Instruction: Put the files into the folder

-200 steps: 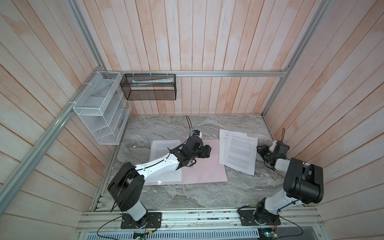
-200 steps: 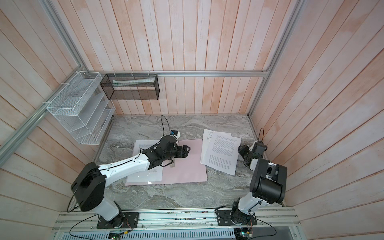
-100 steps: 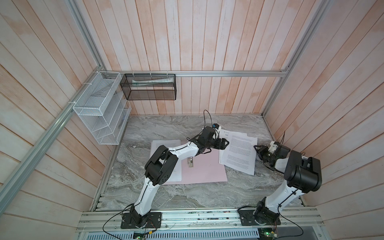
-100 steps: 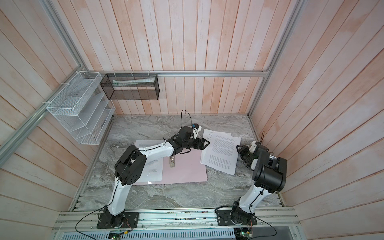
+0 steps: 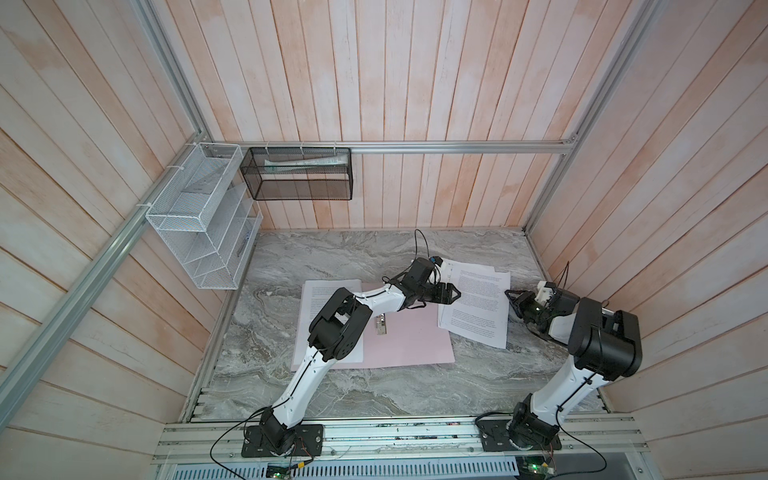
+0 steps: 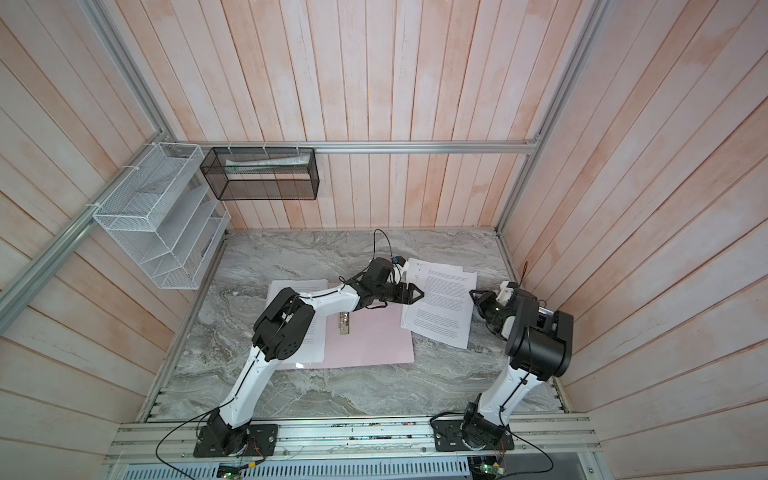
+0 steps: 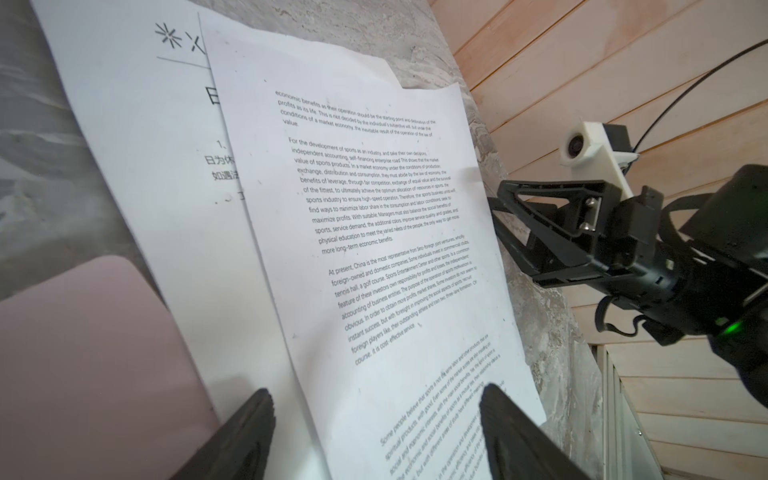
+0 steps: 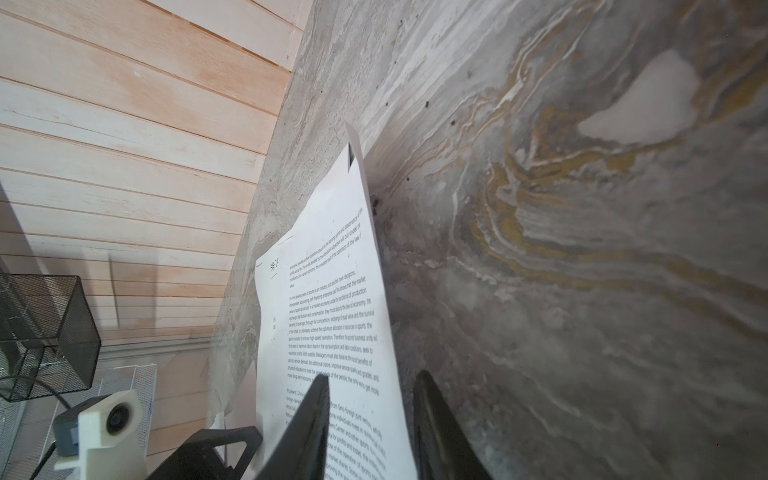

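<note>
Right gripper [image 8: 370,399], jaws partly apart, straddled the raised edge of the top sheet of the files [image 5: 473,307]; no pinch on the paper was visible. Left gripper [image 7: 374,415] hung empty, jaws wide apart, over the stack's opposite edge, the one nearer the folder [image 5: 409,345].

The stack held at least two offset sheets and lay toward the right edge of the counter [image 5: 332,257], one corner touching or just overlapping the pink cover. The folder lay open and flat at the counter's middle, its metal clip [image 5: 380,324] exposed. One further sheet [image 5: 328,299] lay beside the clip on the side toward the counter's left edge. A white wire rack [image 5: 199,220] and a black mesh basket [image 5: 299,174] hung on the walls by the back left corner.

Step in hand, as judged: seizing the top sheet. The next move probably calls for a pinch on that sheet alone, the left gripper steadying its free edge, then a low carry onto the cover beside the clip.
</note>
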